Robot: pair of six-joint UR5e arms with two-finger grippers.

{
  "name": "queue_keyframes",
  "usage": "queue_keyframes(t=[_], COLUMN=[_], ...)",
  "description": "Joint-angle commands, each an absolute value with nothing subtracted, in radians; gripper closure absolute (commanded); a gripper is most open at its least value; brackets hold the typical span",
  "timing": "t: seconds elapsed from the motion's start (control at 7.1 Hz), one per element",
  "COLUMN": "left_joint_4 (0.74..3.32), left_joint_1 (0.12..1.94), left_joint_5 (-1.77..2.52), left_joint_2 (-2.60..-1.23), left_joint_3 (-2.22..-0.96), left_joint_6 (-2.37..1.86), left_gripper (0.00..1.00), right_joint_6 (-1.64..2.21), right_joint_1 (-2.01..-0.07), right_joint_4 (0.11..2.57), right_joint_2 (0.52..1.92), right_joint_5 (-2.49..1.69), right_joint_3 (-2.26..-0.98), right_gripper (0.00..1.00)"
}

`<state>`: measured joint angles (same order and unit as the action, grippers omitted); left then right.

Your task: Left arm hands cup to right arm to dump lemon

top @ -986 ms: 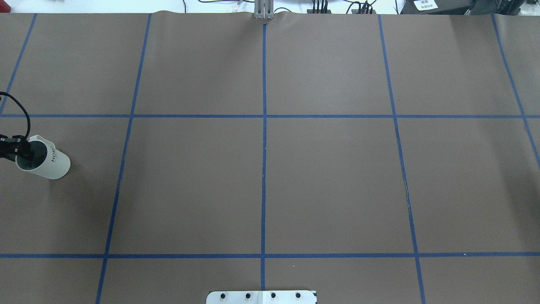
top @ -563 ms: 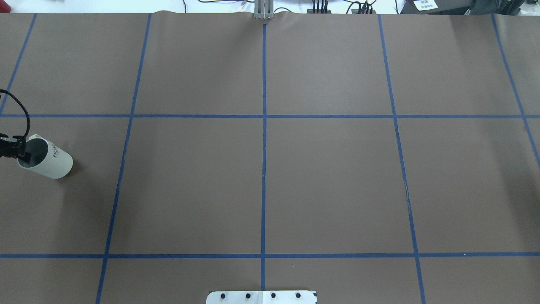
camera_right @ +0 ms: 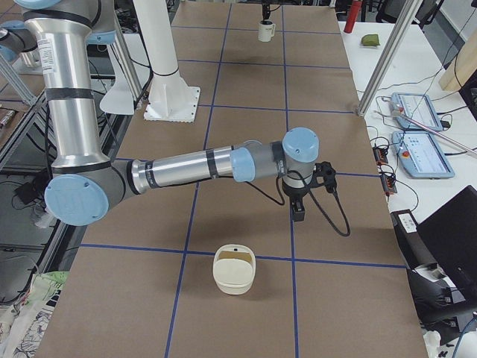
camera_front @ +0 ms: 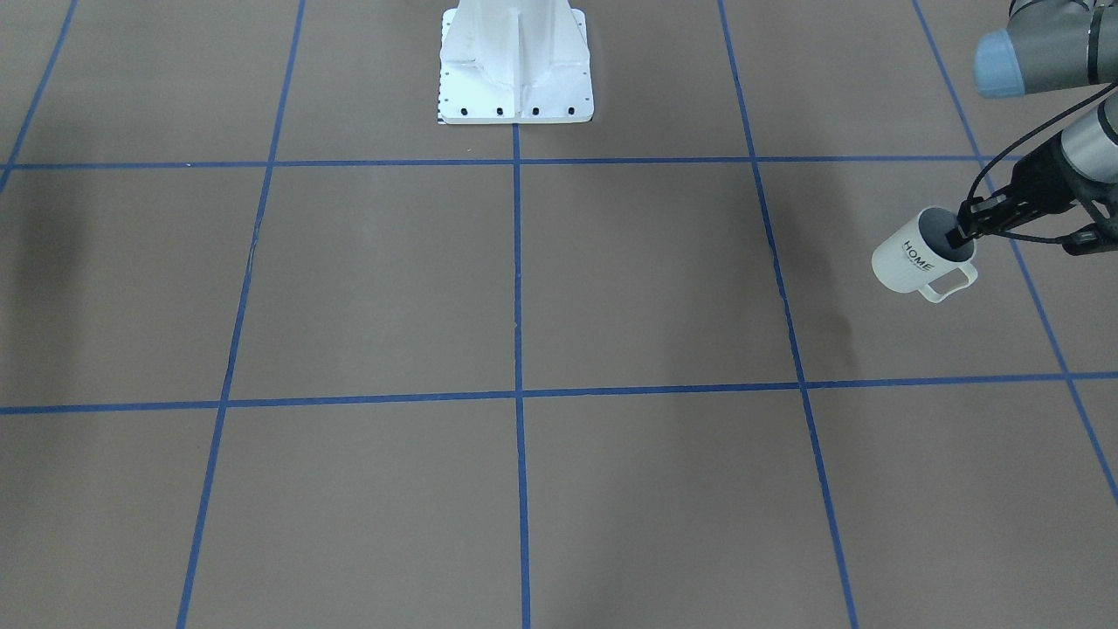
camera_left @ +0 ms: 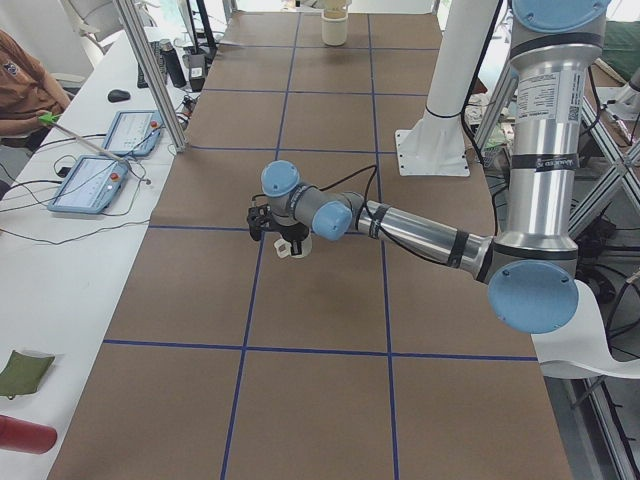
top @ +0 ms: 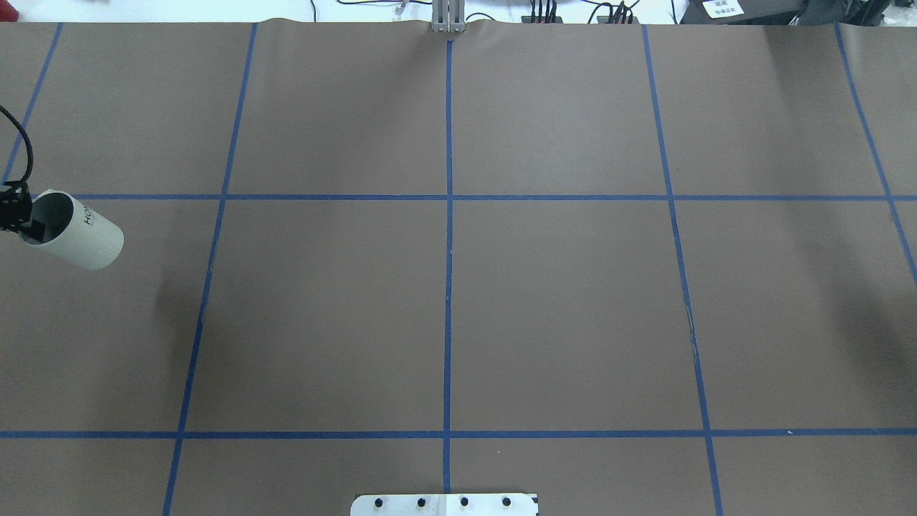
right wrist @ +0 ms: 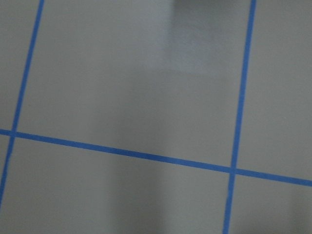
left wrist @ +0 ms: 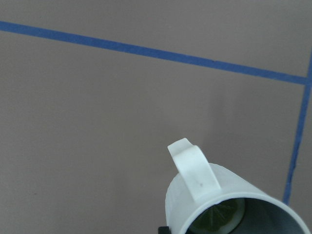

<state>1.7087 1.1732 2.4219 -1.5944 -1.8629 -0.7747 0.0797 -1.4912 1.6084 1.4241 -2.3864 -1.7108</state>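
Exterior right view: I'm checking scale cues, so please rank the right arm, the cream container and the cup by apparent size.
1. right arm, largest
2. cream container
3. cup, smallest here, but it is farthest from the camera, so its real size against the container is unsure

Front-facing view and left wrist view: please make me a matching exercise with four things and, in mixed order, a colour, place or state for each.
Things:
1. cup
2. lemon
3. left gripper
4. tape lines

Descriptions:
a. blue, crossing as a grid
b. inside the cup
c. shut on the cup's rim
d. cream-white, tilted

Pairs: 1-d, 2-b, 3-c, 4-a
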Motion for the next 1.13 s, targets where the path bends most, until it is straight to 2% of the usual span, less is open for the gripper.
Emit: queue_keyframes(t=[0.0, 0.42, 0.7, 0.99], left_joint_4=[1.519, 1.413, 1.402, 1.397], left_joint_1=[1.183, 1.181, 1.177, 1.108], left_joint_5=[2.421, 2.419, 2.418, 2.418], left_joint_2=[-1.695, -1.831, -1.893, -2.065], left_joint_3=[-1.931, -1.925, -1.902, -1.841], left_joint_6=[-0.776, -0.779, -0.825, -1.062], left_gripper=[1.00, 1.00, 1.00, 1.00], right_joint_6=[0.144, 0.629, 0.641, 0.701], right_joint_1=[-1.374, -1.173, -1.061, -0.938], right_joint_4=[1.643, 1.635, 1.359, 1.222], right_joint_2=[1.329, 1.137, 1.135, 1.129], right_joint_5=[-2.367, -2.319, -2.160, -1.930], right_joint_3=[-1.797, -1.777, -1.775, -1.790], right_gripper=[0.00, 0.00, 0.00, 0.00])
